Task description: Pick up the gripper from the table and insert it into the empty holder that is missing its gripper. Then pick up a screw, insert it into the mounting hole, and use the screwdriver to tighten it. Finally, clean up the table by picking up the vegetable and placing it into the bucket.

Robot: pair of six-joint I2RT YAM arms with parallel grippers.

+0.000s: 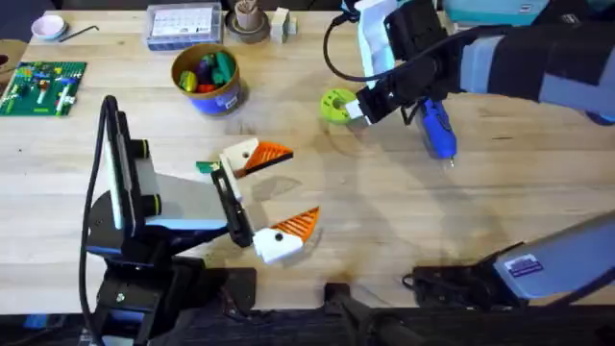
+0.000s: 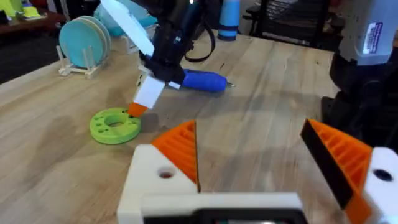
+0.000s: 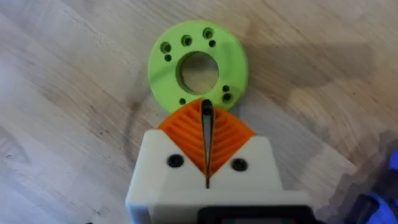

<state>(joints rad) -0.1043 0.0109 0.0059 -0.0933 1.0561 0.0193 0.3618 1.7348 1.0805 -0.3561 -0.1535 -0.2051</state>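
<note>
Left gripper (image 1: 270, 199) nearest camera: 2 orange-padded fingers spread wide, nothing between, arm low, reaching toward lime disc (image 1: 337, 104). Right gripper (image 3: 206, 148) just beside disc, tips at its edge, pads pressed together with nothing held; arm reaches in from far right, angled down. Screwdriver (image 1: 438, 128) flat just right of disc, long axis near-far, metal tip toward camera. Bucket (image 1: 208, 79) well left of disc. Vegetable (image 1: 206, 167) beside left gripper's far finger.

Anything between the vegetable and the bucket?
Nothing visible. In the overhead view the vegetable lies on the table nearer the arms' bases than the bucket, with bare wood between them. The left gripper sits open beside the vegetable, off that line.
</note>
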